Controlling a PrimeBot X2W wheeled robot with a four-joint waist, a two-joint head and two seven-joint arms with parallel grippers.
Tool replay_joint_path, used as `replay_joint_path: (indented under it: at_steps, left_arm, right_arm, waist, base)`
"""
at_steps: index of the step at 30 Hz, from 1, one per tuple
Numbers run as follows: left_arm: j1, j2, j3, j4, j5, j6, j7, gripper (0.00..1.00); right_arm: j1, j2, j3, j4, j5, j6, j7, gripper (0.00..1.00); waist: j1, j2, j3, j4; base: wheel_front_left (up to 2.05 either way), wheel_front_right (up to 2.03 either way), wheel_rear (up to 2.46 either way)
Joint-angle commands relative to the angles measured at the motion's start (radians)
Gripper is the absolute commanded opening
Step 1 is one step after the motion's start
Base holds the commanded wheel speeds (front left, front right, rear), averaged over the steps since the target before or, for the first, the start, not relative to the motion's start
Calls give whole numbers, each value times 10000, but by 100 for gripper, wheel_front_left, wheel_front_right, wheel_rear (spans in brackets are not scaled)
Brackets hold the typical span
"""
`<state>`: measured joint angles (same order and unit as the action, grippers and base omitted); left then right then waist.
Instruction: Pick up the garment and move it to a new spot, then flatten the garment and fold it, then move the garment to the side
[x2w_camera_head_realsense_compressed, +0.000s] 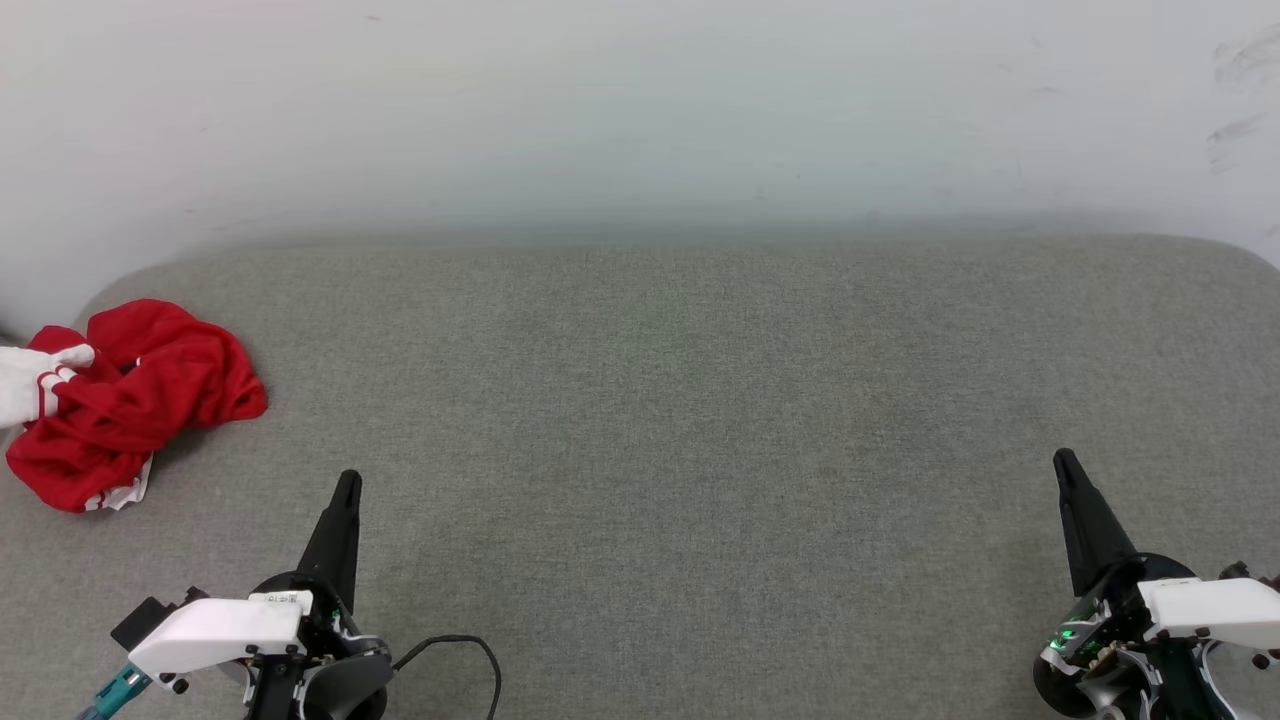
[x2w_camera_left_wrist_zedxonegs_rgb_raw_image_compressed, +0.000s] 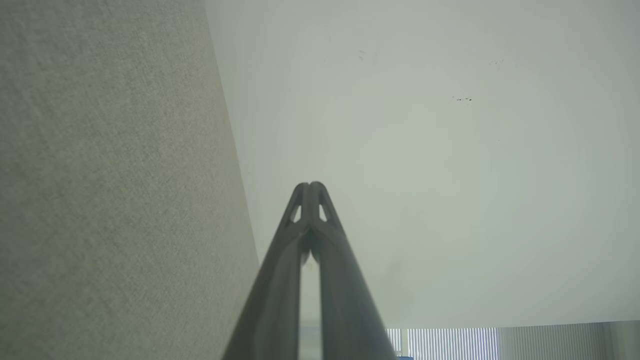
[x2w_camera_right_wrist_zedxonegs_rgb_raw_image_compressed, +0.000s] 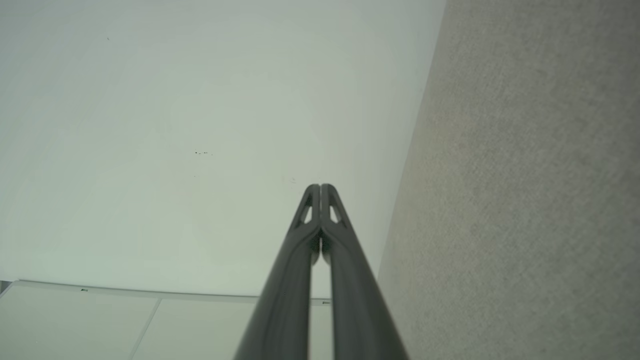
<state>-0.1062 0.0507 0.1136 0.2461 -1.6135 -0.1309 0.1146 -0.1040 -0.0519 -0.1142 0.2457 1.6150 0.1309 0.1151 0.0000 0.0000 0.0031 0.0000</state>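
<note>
The garment (x2w_camera_head_realsense_compressed: 140, 400), a red shirt with a white sleeve and striped trim, lies crumpled in a heap at the far left of the grey surface in the head view. My left gripper (x2w_camera_head_realsense_compressed: 347, 482) hovers at the lower left, to the right of the heap and apart from it, fingers pressed together with nothing between them. At the lower right my right gripper (x2w_camera_head_realsense_compressed: 1064, 460) is likewise shut and empty, far from the garment. Each wrist view shows its own gripper, left (x2w_camera_left_wrist_zedxonegs_rgb_raw_image_compressed: 310, 185) and right (x2w_camera_right_wrist_zedxonegs_rgb_raw_image_compressed: 320, 186), tips touching, pointing at the pale wall.
The grey fabric-covered surface (x2w_camera_head_realsense_compressed: 680, 420) spans the head view, with a pale wall (x2w_camera_head_realsense_compressed: 640, 110) along its back edge. A black cable (x2w_camera_head_realsense_compressed: 470, 655) loops by the left wrist. The garment lies close to the surface's left edge.
</note>
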Motion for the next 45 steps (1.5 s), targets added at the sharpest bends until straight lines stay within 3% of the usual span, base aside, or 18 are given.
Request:
replay_joint_path:
  at_steps: [1, 6, 7, 20, 32, 45]
  left_arm:
    - [-74, -10, 20, 0, 15, -15, 19, 0]
    - [-74, -10, 24, 0, 15, -15, 19, 0]
    - [10, -2, -2, 24, -1, 2, -4, 100]
    - [323, -24, -112, -19, 395, 2, -510, 100]
    - [267, -19, 120, -351, 2403, 76, -1052, 100]
    - [324, -14, -237, -1252, 5050, 748, -1567, 100]
  right_arm:
    - [-118, 25, 5, 2, -45, -3, 7, 0]
    - [-118, 25, 6, 2, -44, -3, 6, 0]
    - [13, 0, 0, 19, 0, 0, -3, 100]
    - [354, 11, 7, 116, -733, 0, -506, 100]
    - [438, 11, -34, -583, -3177, 0, -1049, 100]
    - [533, 11, 136, -1378, -5858, 0, -1566, 100]
  waist:
    - [0, 0, 0, 0]
    - [0, 0, 0, 0]
    - [0, 0, 0, 0]
    - [0, 0, 17, 0]
    - [0, 0, 42, 4]
    - [0, 0, 93, 8]
  base:
    - [0, 0, 0]
    - [0, 0, 0]
    - [0, 0, 0]
    - [0, 0, 0]
    - [0, 0, 0]
    - [0, 0, 0]
